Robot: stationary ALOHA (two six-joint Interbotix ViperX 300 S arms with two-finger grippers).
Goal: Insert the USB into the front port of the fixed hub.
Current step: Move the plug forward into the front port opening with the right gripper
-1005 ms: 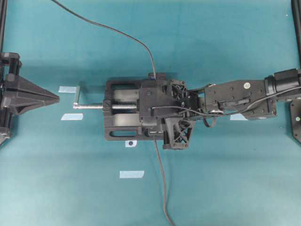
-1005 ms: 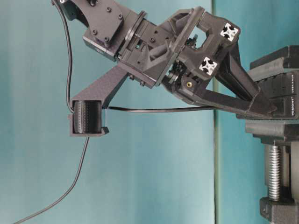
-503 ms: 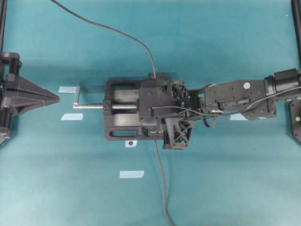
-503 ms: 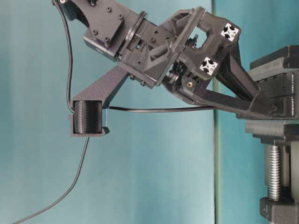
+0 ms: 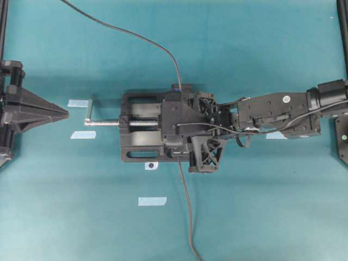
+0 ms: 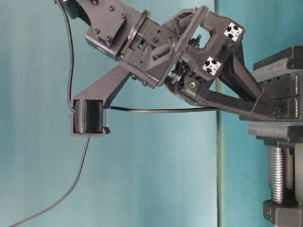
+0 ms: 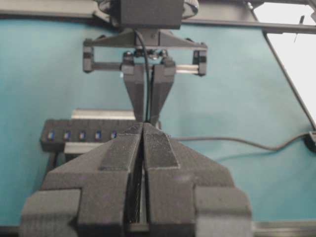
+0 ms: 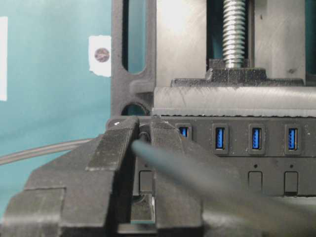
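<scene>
Vise (image 5: 142, 123) in the middle of the teal table (image 5: 261, 49), black with a silver screw (image 5: 106, 123) pointing to the left; that is what I see first from overhead. It clamps the fixed hub (image 8: 237, 148), and in my right wrist camera the hub shows a row of blue ports with small buttons under them.

My right gripper (image 8: 143, 143) is over the vise and points down at the first port at the left end of the row. Its fingers (image 8: 113, 148) stand close together on the USB (image 8: 143, 133), whose plug end is at that port. I cannot tell how deep the plug sits, because the fingers hide it. The dark cable (image 8: 207, 177) comes out between the fingers toward the camera. In the table-level view the same gripper (image 6: 265, 106) touches the top of the vise, and the cable (image 6: 161, 110) runs level under the hand.

My left gripper (image 7: 143, 136) is parked at the left edge of the table, well apart from the vise. Its fingers (image 7: 118, 153) are pressed together on nothing.
</scene>
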